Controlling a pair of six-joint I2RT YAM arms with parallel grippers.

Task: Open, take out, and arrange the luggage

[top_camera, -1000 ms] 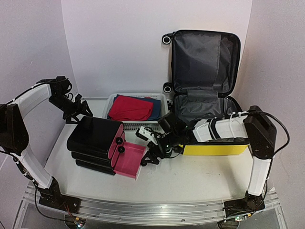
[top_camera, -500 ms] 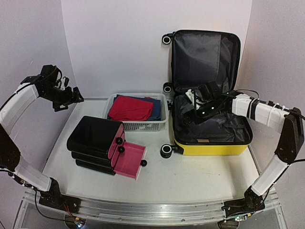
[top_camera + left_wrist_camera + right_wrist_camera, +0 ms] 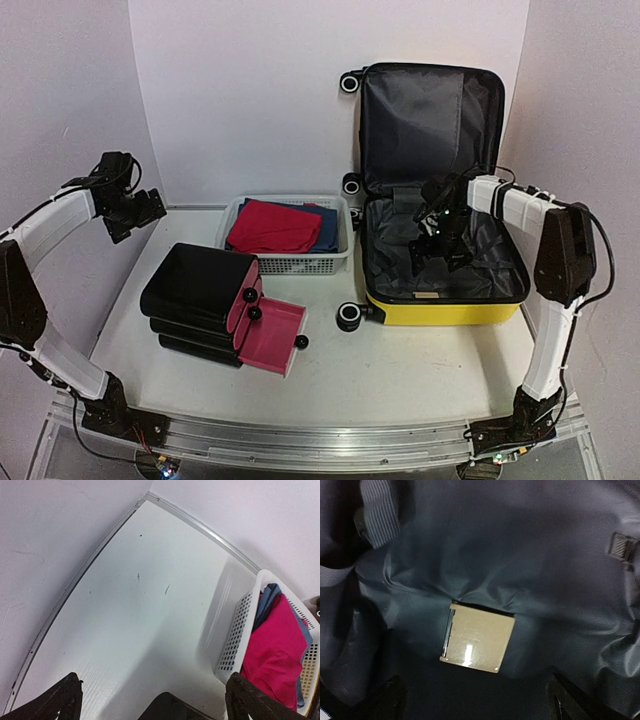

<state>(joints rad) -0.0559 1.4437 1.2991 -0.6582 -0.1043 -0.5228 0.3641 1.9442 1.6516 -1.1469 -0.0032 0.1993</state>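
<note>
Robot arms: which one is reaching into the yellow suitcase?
The right gripper. It hangs over the grey lining inside the open suitcase, while the left gripper is by the wall, left of the basket.

Legible text, brands, numbers, signs: none found in any view.
Tan square tag, set on inner fabric of luggage: only candidate label noted; face pale, glare-struck, no print made out in right wrist view; too small to be read from top view.

The white table carries the luggage at right — and a white basket and black-and-pink case at left.
</note>
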